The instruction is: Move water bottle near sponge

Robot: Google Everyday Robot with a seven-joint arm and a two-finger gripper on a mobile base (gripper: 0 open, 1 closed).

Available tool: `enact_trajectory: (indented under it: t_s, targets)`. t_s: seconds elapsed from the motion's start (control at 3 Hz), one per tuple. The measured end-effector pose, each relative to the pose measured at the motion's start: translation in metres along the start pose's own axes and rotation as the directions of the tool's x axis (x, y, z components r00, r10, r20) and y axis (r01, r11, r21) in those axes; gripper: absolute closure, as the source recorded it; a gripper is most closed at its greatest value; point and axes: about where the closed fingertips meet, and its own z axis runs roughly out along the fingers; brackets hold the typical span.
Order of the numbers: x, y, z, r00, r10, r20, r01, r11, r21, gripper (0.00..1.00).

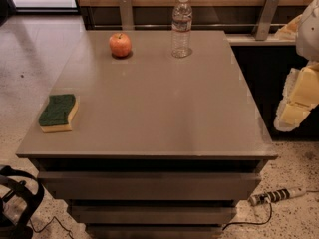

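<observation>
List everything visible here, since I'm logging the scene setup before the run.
water bottle: one, clear with white cap, upright at the table's far edge
sponge: one, dark green over yellow, front-left part of the table
apple: one, red-orange, far side, left of the bottle
table: one, grey-brown, centre, drawers below
brackets: two, grey metal, on the wall behind the table
power strip: one, pale with dark cord, floor at lower right
black item: one, unidentifiable, floor at lower left
robot gripper: one, white and yellow, right edge, beside the table, touching nothing
</observation>
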Motion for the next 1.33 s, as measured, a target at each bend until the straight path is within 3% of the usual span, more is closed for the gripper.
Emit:
enact_trajectory:
  t_s: [0.67,1.0,1.33]
  targets:
    - [0.005,-0.011,-0.001,0.999,0.034,0.018,-0.035,0.9994,0.002,0.00]
    - [0.023,-0.028,0.001,0.987,0.135,0.083,-0.137,0.9902,0.026,0.00]
    - [0.041,-0.044,0.002,0.957,0.219,0.192,-0.240,0.9657,0.098,0.00]
